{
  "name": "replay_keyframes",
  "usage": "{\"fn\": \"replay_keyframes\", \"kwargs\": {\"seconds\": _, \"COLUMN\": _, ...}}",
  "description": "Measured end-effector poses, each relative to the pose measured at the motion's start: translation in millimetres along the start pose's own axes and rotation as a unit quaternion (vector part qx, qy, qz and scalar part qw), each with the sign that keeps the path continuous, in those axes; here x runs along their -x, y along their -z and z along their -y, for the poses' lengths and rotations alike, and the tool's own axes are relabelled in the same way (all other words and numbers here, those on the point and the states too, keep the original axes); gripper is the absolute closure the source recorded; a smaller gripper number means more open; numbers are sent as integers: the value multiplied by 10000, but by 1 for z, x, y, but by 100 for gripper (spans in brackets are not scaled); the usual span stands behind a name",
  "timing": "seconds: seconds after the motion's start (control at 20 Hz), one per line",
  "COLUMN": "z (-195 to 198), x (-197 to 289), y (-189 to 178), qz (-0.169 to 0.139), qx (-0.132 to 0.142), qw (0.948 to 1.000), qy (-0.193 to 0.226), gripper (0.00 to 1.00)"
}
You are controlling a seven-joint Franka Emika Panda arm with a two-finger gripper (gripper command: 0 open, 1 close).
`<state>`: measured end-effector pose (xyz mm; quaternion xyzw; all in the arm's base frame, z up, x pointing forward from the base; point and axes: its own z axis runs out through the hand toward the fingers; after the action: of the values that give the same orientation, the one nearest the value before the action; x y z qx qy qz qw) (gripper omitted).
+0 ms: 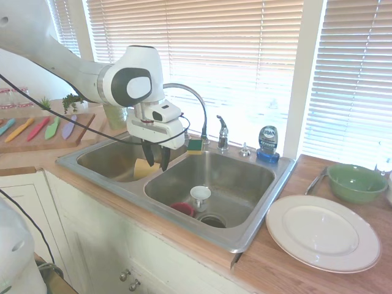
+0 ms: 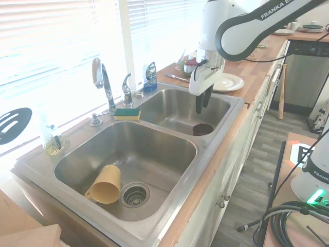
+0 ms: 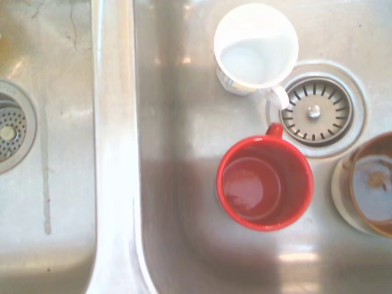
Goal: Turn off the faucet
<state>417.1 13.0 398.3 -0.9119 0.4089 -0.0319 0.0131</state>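
- The faucet (image 1: 195, 101), a thin chrome gooseneck arching high, rises at the back rim of the double sink (image 1: 245, 236), at 12 o'clock from the divider; its short separate chrome lever handle (image 1: 222, 130) stands on a stubby base just beside it, toward 3 o'clock in the first exterior view.
- Nearest in that view, the stainless steel sink has a brushed, faintly streaked surface and two rounded rectangular basins set into a wooden bench (image 1: 294, 269).
- A round white plate (image 1: 323, 233) lies on the bench at 3 o'clock from the sink.
- In the right basin a white cup (image 1: 200, 197) and a glossy red cup (image 1: 182, 208) stand upright beside the round slotted drain (image 1: 212, 220); the wrist view shows a brown-lined cup (image 3: 367, 184) there too.
- The end effector (image 1: 156, 164) hangs over the divider, dark fingers pointing down, slightly apart and holding nothing, well apart from the lever.
- A pale yellow mug (image 2: 105, 184) lies on its side in the other basin.
- A yellow-and-green sponge (image 1: 195, 146) rests on the back rim by the spout base.
- A dark blue-labelled soap bottle (image 1: 268, 144) stands at 3 o'clock from the lever.
- A green bowl (image 1: 356, 182) sits on the bench further right.
- Slatted window blinds (image 1: 245, 37) fill the background.
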Motion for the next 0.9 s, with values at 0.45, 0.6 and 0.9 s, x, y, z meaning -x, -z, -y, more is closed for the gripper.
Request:
{"fn": "replay_keyframes", "kwargs": {"seconds": 0.45, "z": 2, "x": 3, "y": 11, "qz": -55, "qx": -36, "qw": 10000, "qy": -5, "gripper": 100}}
{"fn": "replay_keyframes", "kwargs": {"seconds": 0.6, "z": 5, "x": -3, "y": 14, "qz": -107, "qx": -76, "qw": 9999, "qy": -31, "gripper": 100}}
{"fn": "replay_keyframes", "kwargs": {"seconds": 0.9, "z": 49, "x": -51, "y": 35, "qz": -762, "qx": -863, "qw": 9933, "qy": -131, "gripper": 100}}
